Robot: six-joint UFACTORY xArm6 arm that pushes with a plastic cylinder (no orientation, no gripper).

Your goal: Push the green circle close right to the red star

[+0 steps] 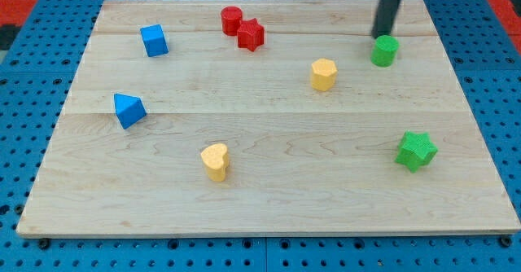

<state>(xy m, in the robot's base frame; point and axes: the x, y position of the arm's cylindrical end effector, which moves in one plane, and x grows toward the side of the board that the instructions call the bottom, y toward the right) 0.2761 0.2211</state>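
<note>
The green circle (384, 50) stands near the view's top right of the wooden board (269, 182). The red star (251, 34) lies at the view's top, left of centre, touching a red circle (232, 19) on its upper left. My tip (380, 34) is the end of the dark rod coming down from the view's top edge. It sits just above and slightly left of the green circle, touching or almost touching it. The red star is far to the left of the green circle.
A yellow hexagon (323, 74) lies between the green circle and the red star, a little lower. A green star (416, 151) is at the right. A yellow heart (216, 161), a blue triangle (129, 110) and a blue cube (153, 41) lie elsewhere.
</note>
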